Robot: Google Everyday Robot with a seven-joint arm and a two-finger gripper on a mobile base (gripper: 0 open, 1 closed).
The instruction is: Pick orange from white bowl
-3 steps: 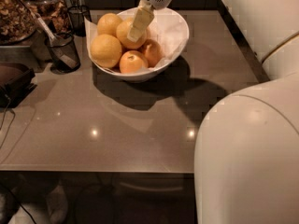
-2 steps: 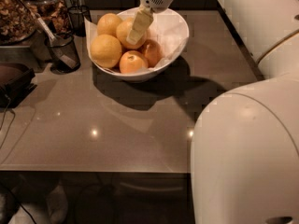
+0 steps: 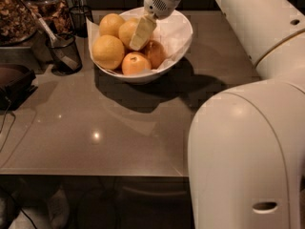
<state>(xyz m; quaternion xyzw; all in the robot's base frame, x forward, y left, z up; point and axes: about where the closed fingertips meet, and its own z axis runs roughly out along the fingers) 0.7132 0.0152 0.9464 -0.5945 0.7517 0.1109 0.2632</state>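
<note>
The white bowl (image 3: 178, 32) stands at the back of the grey table and holds several fruits. Three large pale oranges lie in its left half: one at the back (image 3: 110, 23), one at the front left (image 3: 108, 52) and one in the middle (image 3: 127, 31). Two smaller, deeper-orange fruits (image 3: 135, 64) lie at the front right. My gripper (image 3: 141, 36) reaches down from above into the bowl and rests against the right side of the middle orange. The orange lies in the bowl among the others.
A dark mesh cup (image 3: 64, 51) with a utensil stands left of the bowl, and another (image 3: 78, 18) stands behind it. Containers of brown food (image 3: 19, 18) are at the far left. My white arm (image 3: 248, 147) fills the right foreground. The table's front edge (image 3: 95, 173) is near.
The gripper has come down a little onto the middle orange. The big arm segment in the foreground has swung further left and fills more of the view. The fruits have not moved.
</note>
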